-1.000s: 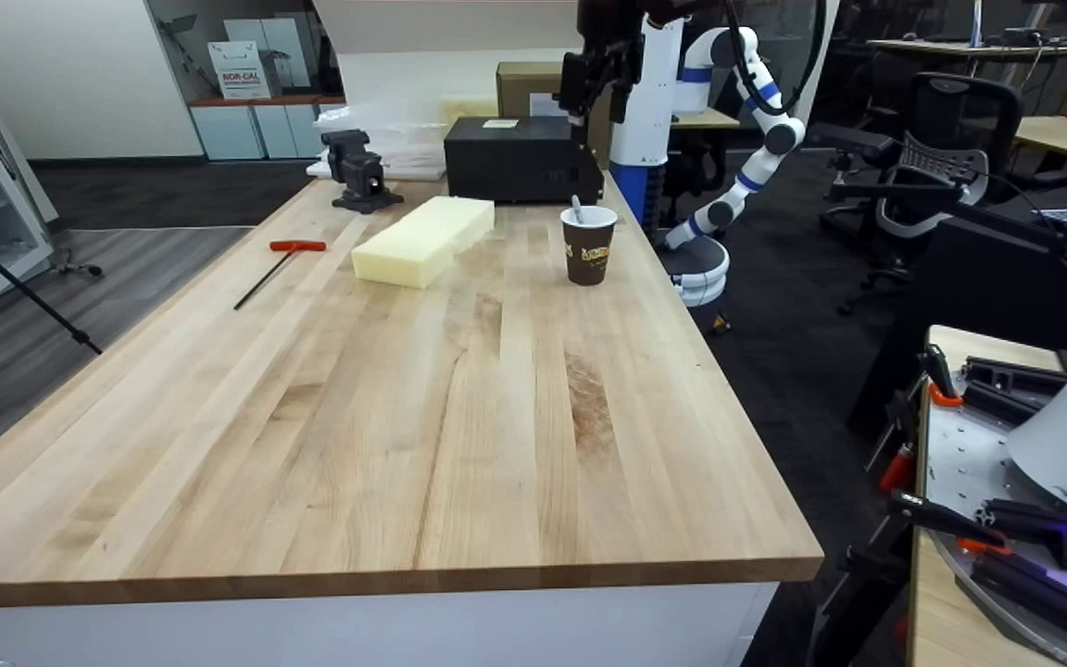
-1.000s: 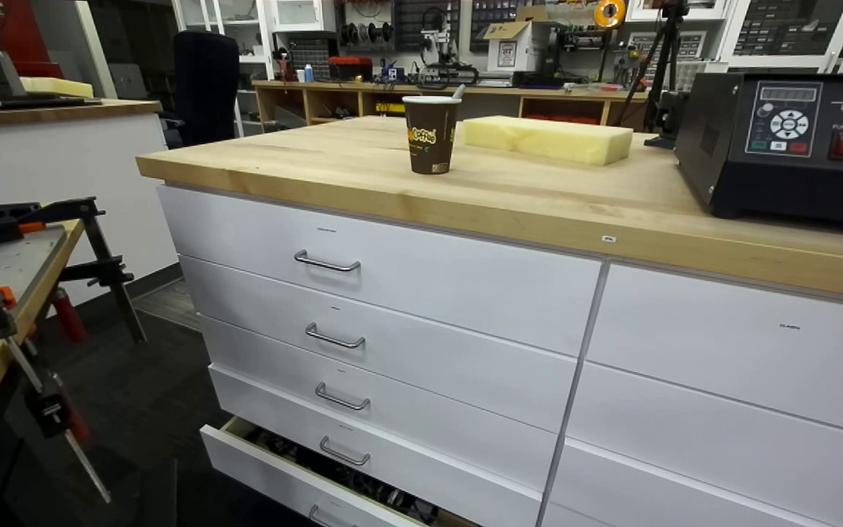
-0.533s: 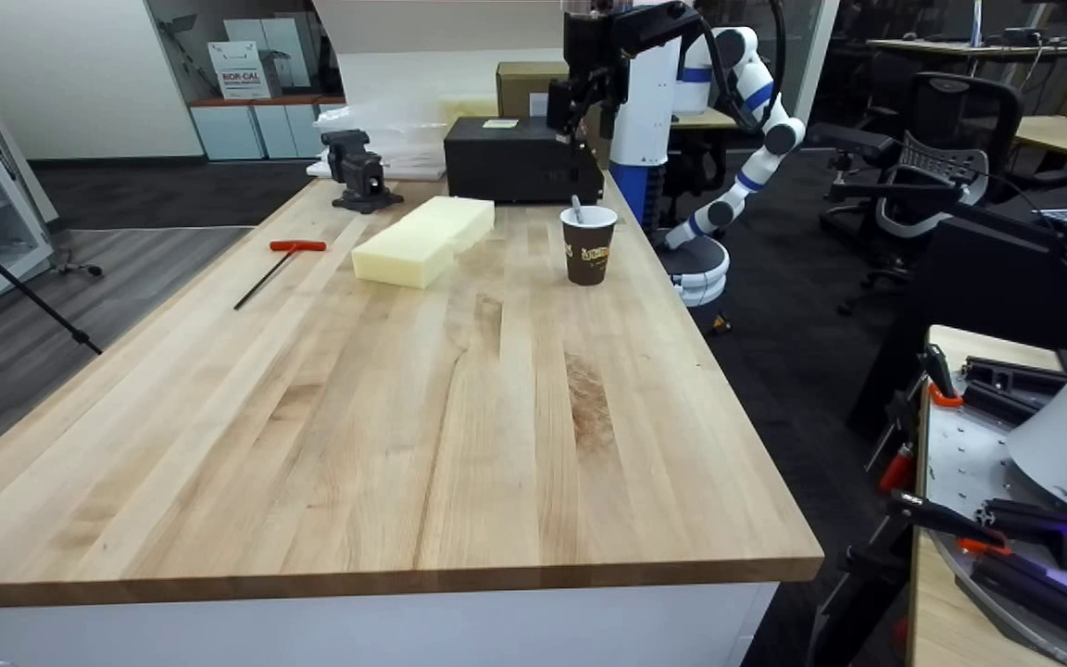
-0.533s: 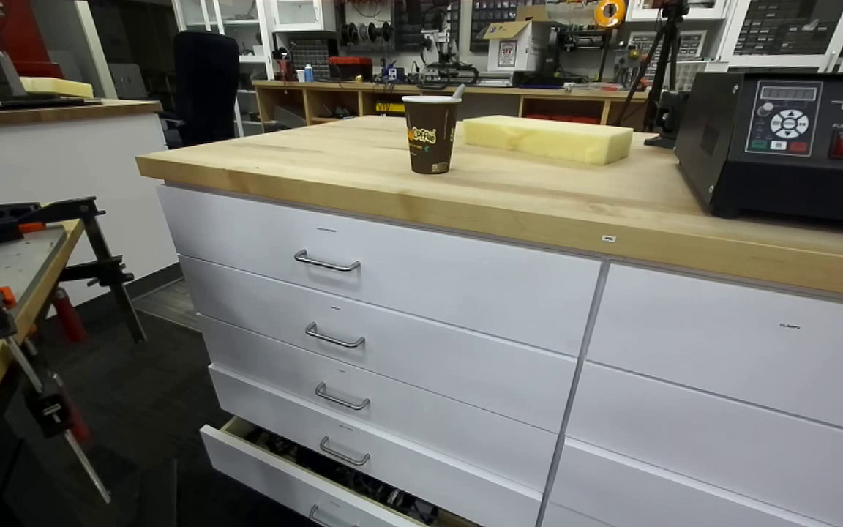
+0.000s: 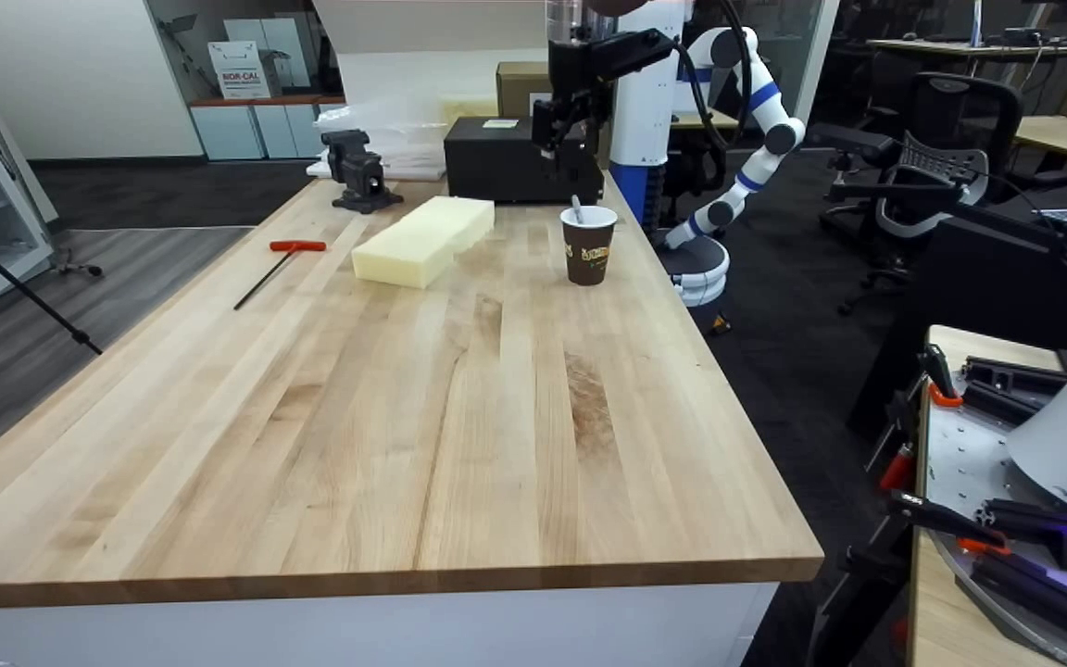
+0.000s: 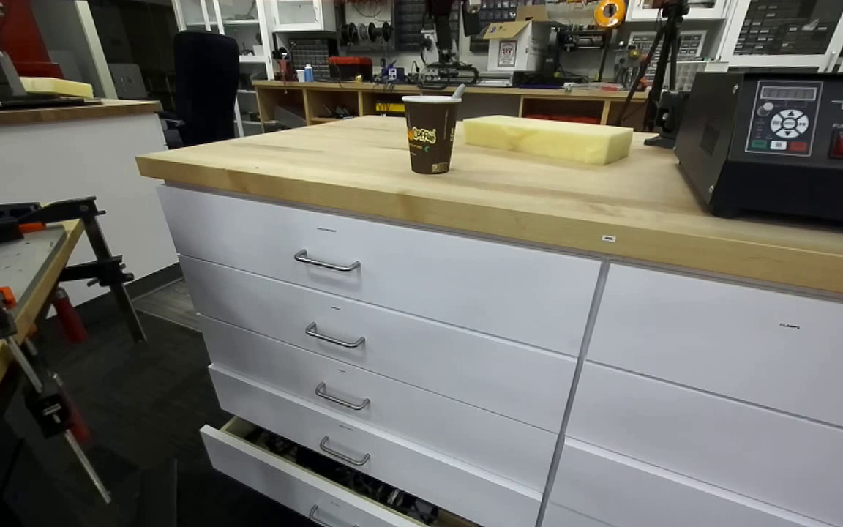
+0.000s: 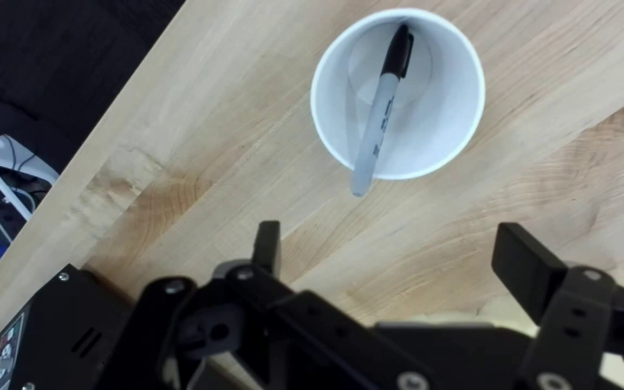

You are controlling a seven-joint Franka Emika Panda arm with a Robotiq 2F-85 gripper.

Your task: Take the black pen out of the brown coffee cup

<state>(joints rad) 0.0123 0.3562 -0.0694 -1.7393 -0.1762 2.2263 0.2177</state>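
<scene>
The brown coffee cup (image 5: pixel 587 255) stands upright on the wooden table, also in an exterior view (image 6: pixel 430 139). In the wrist view I look down into its white inside (image 7: pixel 442 124). The pen (image 7: pixel 381 114) leans in the cup, black cap down at the bottom. Its grey barrel end sticks out over the rim towards my gripper, and that end shows in both exterior views (image 5: pixel 576 209) (image 6: pixel 459 91). My gripper (image 7: pixel 388 249) is open with its fingers wide apart and nothing between them. It hangs above the table beyond the cup in an exterior view (image 5: pixel 566 153), apart from cup and pen.
A large black box (image 5: pixel 524 167) stands at the table's end, its corner near the gripper in the wrist view (image 7: pixel 63 319). A yellow foam block (image 5: pixel 424 243), a red-handled tool (image 5: pixel 297 245) and a black vise (image 5: pixel 359 171) lie farther across. The table edge (image 6: pixel 363 197) is close to the cup.
My gripper has moved left and lower in an exterior view, and its tip now shows at the top of an exterior view where it was absent. The cup and pen have not moved.
</scene>
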